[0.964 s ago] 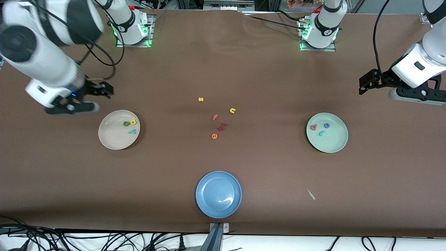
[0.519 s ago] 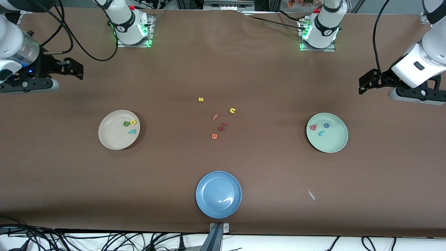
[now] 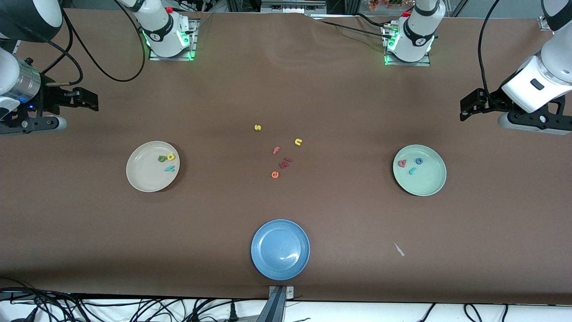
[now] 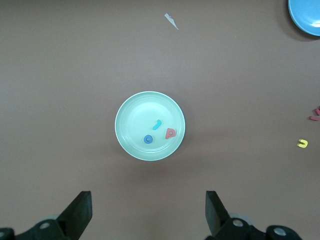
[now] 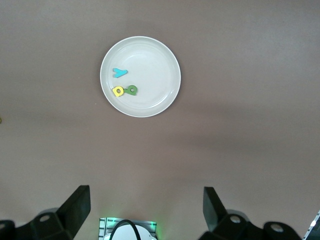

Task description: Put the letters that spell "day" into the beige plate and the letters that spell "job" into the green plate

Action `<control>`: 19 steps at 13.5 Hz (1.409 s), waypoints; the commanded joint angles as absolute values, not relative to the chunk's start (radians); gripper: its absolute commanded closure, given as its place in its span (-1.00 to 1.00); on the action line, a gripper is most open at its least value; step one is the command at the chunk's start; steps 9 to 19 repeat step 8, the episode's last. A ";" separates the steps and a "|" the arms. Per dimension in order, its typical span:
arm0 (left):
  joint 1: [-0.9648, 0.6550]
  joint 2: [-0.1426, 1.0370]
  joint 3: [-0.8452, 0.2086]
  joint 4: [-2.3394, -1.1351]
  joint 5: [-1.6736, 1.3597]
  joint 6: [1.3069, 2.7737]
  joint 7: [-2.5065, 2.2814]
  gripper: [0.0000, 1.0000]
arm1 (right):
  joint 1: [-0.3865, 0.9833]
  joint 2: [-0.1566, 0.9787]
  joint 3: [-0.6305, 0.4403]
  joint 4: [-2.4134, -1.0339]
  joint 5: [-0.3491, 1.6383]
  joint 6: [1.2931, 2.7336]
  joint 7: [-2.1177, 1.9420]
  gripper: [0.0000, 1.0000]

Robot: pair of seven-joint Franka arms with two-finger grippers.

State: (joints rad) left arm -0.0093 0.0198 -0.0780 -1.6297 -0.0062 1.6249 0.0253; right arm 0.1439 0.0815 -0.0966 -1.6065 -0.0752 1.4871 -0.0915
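Room is wide on my brown table; my left gripper hangs over its bare edge at the left arm's end, fingers spread and empty; my right gripper hangs over the right arm's end, fingers likewise apart and empty; the green plate holds the blue o, pinkish-red b and teal j; the beige plate holds the yellow a touching the dark green d, and the teal y; loose letters lie mid-table between both plates; a blue plate sits nearest the front camera.
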 commanded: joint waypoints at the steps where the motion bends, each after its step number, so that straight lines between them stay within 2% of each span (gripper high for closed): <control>1: -0.012 0.008 -0.080 -1.626 0.015 1.608 0.031 -1.00 | 0.140 0.089 -0.095 -1.580 -0.054 1.480 -0.075 -1.00; 19: -0.012 0.008 -0.080 -1.626 0.015 1.608 0.031 -1.00 | 0.130 0.091 -0.098 -1.583 -0.012 1.512 -0.072 -1.00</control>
